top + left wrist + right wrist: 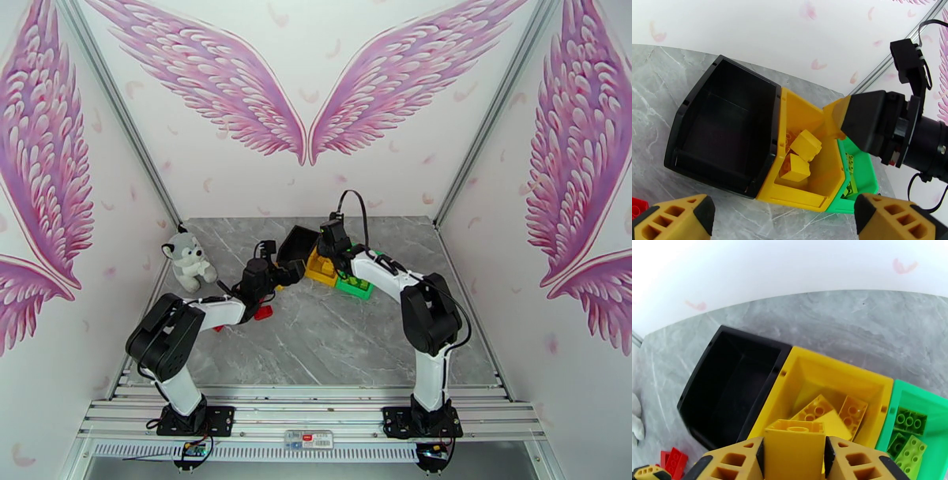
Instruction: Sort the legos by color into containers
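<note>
yellow brick (794,443) over the yellow bin (837,370)

it sits between the right gripper's (794,455) fingers, above other yellow bricks (817,407) lying in that bin; pinched or slack, i can't tell from here. left gripper (784,211) hangs spread wide, empty, near the black bin (750,77).

The black bin (730,378), yellow bin (837,374) and green bin (924,402) sat on a grey marble-veined table (869,327). A yellow brick (794,453), light-green bricks (910,421) and red bricks (673,461) showed. Pink feathered wings (213,79) patterned white walls (308,189). The plush husky (188,264) was grey-white.
</note>
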You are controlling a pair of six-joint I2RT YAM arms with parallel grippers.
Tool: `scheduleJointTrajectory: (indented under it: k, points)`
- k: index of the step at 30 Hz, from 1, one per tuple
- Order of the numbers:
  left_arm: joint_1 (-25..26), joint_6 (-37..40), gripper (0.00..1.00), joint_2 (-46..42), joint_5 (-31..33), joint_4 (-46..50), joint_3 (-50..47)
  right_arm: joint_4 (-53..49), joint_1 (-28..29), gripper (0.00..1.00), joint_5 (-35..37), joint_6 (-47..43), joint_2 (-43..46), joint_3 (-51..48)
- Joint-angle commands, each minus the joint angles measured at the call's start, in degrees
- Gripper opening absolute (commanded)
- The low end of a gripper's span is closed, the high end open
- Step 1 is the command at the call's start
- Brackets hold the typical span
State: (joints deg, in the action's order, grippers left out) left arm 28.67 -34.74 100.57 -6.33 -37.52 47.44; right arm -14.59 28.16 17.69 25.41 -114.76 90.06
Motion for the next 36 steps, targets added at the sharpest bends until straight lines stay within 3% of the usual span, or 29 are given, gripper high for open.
scheduleJointTrajectory:
  k: [1, 6, 16, 26, 36]
  points:
    - [0.11, -0.06, 0.99, 1.13, -0.56, -1.68, 1.95, -4.53, -0.44, 0.56, 1.33, -1.02, -1.64, 3.1]
    - [-0.11, 0.38, 0.99, -0.56, 0.67, -1.68, 0.5, -2.67, 0.73, 0.63, -1.03, -1.07, 1.36, 0.14]
    - [-2.62, 0.53, 0.99, -6.6, 5.5, -0.73, -6.35, 1.73, 9.08, 0.71, -0.89, -1.44, 5.4, -7.83]
    - [-7.53, -0.8, 0.99, -15.6, 7.55, 0.14, -15.99, 3.47, 16.0, 0.66, -3.08, 0.68, -2.79, -3.4]
    - [-9.8, 0.76, 0.99, -28.44, 9.77, 4.8, -23.96, 0.85, 17.55, 0.67, -5.03, 2.5, -13.15, 6.83]
